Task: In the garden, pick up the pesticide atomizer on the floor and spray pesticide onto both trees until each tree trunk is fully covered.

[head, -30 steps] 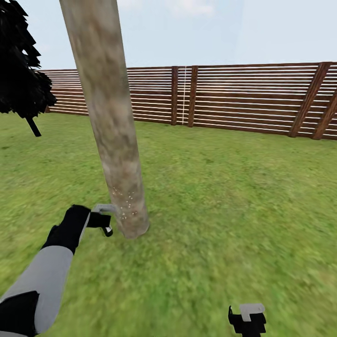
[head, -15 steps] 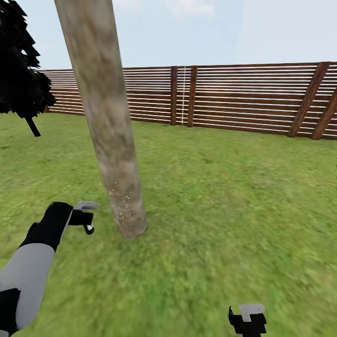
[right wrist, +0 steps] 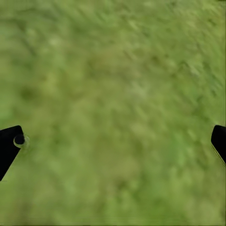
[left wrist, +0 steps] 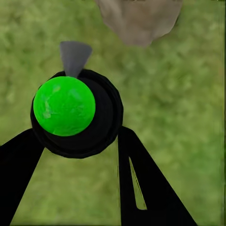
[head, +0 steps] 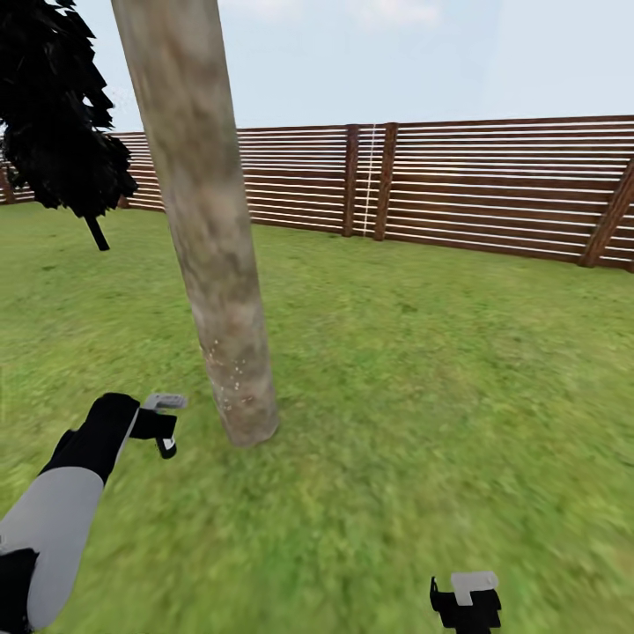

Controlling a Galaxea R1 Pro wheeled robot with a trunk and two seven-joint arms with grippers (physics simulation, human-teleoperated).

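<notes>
Green bottle: the pesticide atomizer (left wrist: 75,113) sits clamped between the jaws of the left gripper (head: 163,427); in the left wrist view a bright green round end with a black ring and a grey nozzle tip faces the camera, the two black fingers (left wrist: 141,188) pressing in on either side.
Why held so: nozzle points toward the base of the tree trunk (head: 207,229), just beside it but not touching, which I judge to be a spraying stance aimed low on the bark.
Pesticide: a small cluster of fine white specks (head: 231,374) near the foot of the trunk (higher bark looks bare, so coverage seems far from complete).
Right gripper (head: 465,603): hangs low and well apart from the tree, jaws spread wide with nothing between them; right wrist view has just grass and two black fingertips (right wrist: 9,146) at the edges. Idle arm, I'd guess parked out of the spray line.
Surface: lawn (head: 423,370), green, patchy, blurred in places; no paving here.
Room: open garden, brown slatted fence (head: 484,189) across the back, a black-foliaged conifer (head: 62,114) off to the left, pale sky above.
Second tree: can't place it from these pictures.
Next, by my guess: sweep the nozzle up the trunk and round its far side.
</notes>
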